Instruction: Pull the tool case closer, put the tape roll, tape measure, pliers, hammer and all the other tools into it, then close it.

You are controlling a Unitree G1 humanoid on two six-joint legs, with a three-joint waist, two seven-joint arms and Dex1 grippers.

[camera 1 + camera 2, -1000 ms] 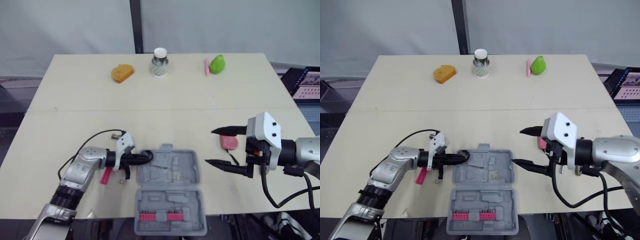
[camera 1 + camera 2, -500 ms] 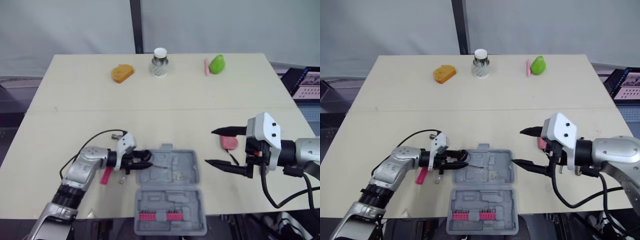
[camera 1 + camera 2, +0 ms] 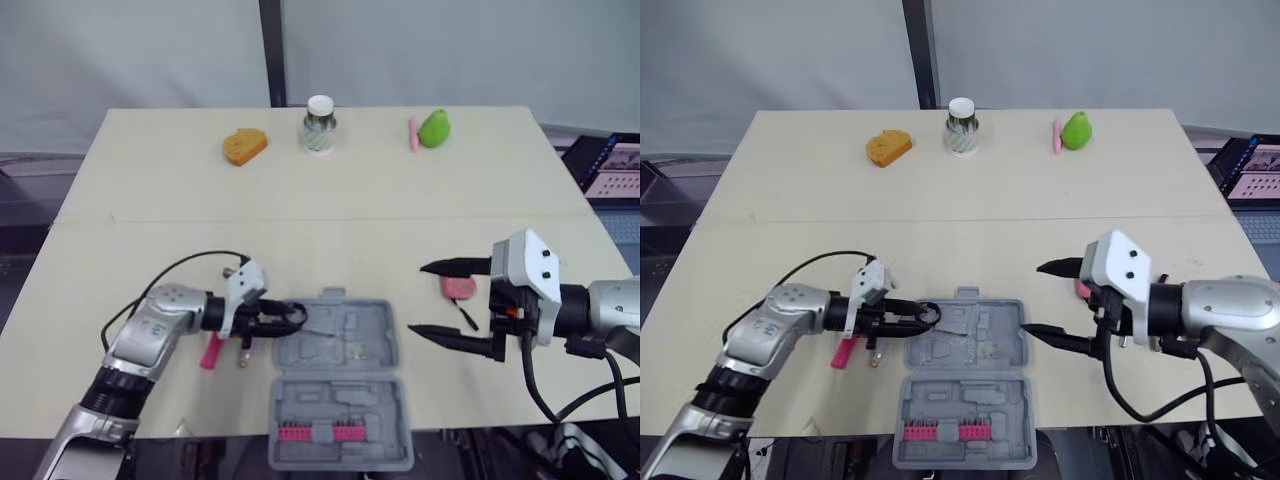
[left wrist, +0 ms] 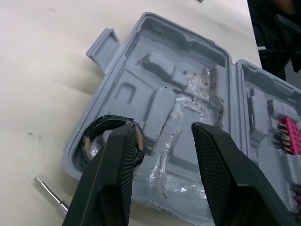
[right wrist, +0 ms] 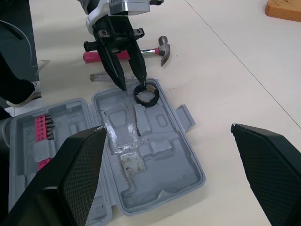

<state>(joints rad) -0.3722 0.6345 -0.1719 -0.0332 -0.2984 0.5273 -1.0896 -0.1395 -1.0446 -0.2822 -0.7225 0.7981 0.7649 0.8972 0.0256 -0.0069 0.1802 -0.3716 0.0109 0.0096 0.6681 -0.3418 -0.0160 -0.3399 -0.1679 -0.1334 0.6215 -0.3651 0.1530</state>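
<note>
behind, grey curtains (image 3: 150,50) back the beige table (image 3: 330,190) holding the tool case (image 3: 342,380).

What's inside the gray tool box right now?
A black tape roll sits in a corner of the tool case's far half; a row of pink bits lines the near half. The open left claw hangs over the roll, hiding part of it.

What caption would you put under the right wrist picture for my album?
Open left claw right beside the black tape roll lying in the grey tool case.
</note>
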